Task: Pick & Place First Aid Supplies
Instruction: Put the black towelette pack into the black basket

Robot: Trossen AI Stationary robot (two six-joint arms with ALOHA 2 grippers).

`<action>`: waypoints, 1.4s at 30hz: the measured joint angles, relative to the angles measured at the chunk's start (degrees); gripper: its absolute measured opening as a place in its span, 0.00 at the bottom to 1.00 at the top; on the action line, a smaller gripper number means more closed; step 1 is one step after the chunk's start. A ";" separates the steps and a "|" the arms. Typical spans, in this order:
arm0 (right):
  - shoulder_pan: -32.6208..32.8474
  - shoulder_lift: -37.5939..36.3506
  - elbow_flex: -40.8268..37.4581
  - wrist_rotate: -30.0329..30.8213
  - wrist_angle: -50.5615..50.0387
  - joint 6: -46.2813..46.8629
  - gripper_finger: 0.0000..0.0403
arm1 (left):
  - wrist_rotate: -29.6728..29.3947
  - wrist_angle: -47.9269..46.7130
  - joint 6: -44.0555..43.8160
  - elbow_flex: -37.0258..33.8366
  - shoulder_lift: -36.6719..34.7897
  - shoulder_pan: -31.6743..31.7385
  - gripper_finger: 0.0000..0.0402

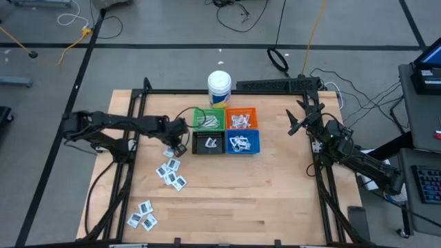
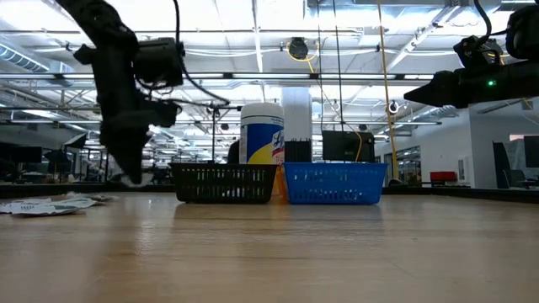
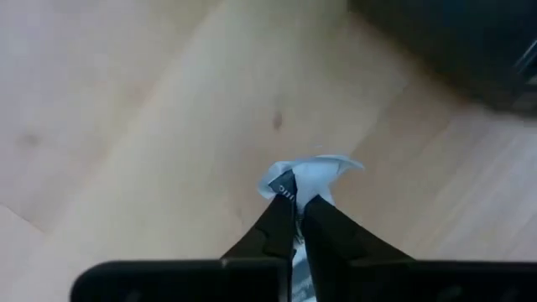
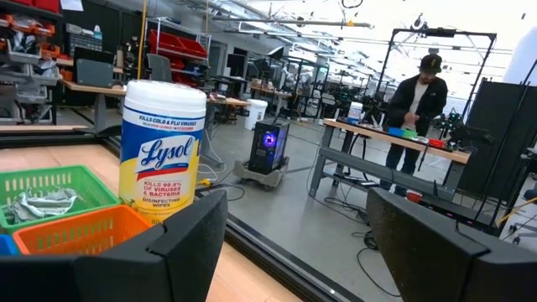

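My left gripper (image 1: 180, 147) points down at the table just left of the black bin (image 1: 209, 142) and is shut on a white sachet with dark print (image 3: 315, 172). More white sachets lie flat on the wood in loose groups nearer the front edge (image 1: 171, 172) (image 1: 142, 215). The green bin (image 1: 208, 119), orange bin (image 1: 241, 118) and blue bin (image 1: 243, 142) hold packets. My right gripper (image 1: 298, 120) waits open and roughly level at the table's right side, holding nothing. My left gripper pinches the sachet's crumpled edge (image 3: 285, 186) between its two fingertips (image 3: 273, 220), coming from above and pointing down. The rest of the sachet bunches out beyond the tips. In the low view the fingertips (image 2: 130, 178) stand slightly above the tabletop.
The four bins form a square block at the table's far middle, with a white cylindrical tub (image 1: 219, 87) behind them. A black frame (image 1: 138, 103) runs along the table's edges. Bare wood lies right of the bins and across the front right.
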 joint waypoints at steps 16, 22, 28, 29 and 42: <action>0.00 -0.01 0.00 0.01 0.00 0.00 0.69 | -0.40 -30.41 4.51 12.08 -2.30 3.17 0.02; -0.01 0.01 -0.01 0.00 0.00 0.00 0.69 | -0.41 -38.28 5.92 15.53 -1.25 3.94 0.02; 0.00 0.00 0.00 0.00 0.00 0.00 0.69 | -0.48 -39.96 8.17 24.23 7.65 2.81 0.02; 0.01 -0.01 -0.02 -0.02 -0.02 0.00 0.69 | -0.46 -40.50 8.81 26.36 9.61 2.39 0.02; 0.00 0.01 -0.02 -0.01 0.00 0.00 0.69 | 2.43 -48.76 14.92 57.72 32.08 -1.52 0.02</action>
